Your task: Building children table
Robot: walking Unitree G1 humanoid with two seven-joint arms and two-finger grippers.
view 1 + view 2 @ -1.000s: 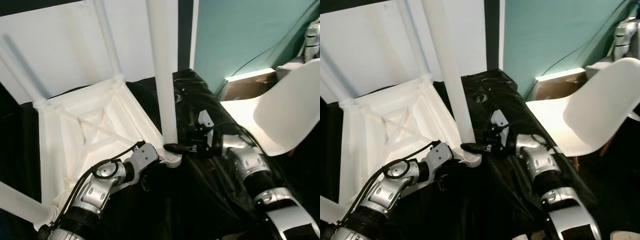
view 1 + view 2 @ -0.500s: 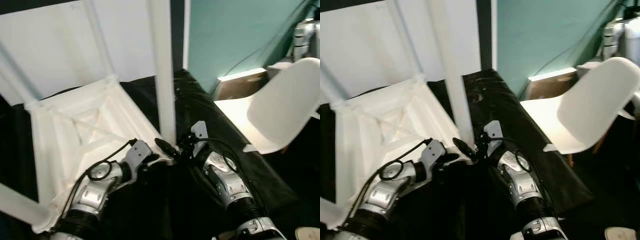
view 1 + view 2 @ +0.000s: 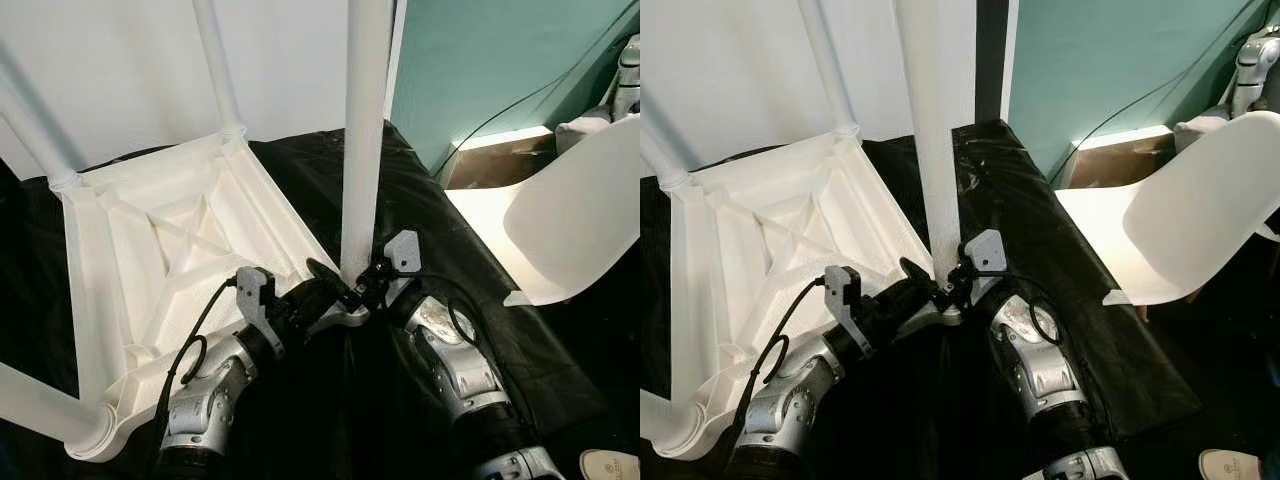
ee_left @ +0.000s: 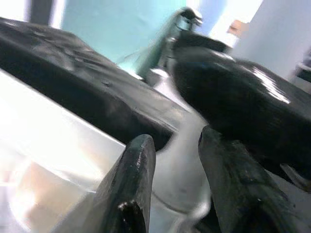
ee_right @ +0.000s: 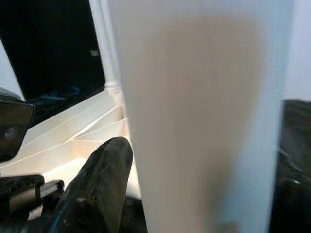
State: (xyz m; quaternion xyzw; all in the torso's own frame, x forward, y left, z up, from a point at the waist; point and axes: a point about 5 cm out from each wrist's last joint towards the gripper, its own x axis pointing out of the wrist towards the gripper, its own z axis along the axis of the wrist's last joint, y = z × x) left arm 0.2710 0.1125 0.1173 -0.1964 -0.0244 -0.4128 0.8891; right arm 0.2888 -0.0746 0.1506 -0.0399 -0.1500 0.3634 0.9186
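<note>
The white children's table (image 3: 160,250) lies upside down on a black sheet, its legs pointing up. The near right leg (image 3: 362,140) stands upright in its corner socket (image 3: 352,317). My right gripper (image 3: 360,286) holds the base of that leg; in the right wrist view the leg (image 5: 199,97) sits between the black fingers (image 5: 97,184). My left gripper (image 3: 330,292) comes in from the left at the same corner. In the left wrist view its fingers (image 4: 131,189) straddle the white corner piece (image 4: 182,170).
Other legs rise at the far corner (image 3: 218,70), the far left (image 3: 30,120) and the near left (image 3: 40,415). A white chair (image 3: 580,220) stands to the right, by a cardboard box (image 3: 500,160) against the teal wall. A shoe (image 3: 610,465) lies at the bottom right.
The camera has shifted. My left arm has swung round and its gripper has closed in on the table's corner. The right gripper stays at the leg's base.
</note>
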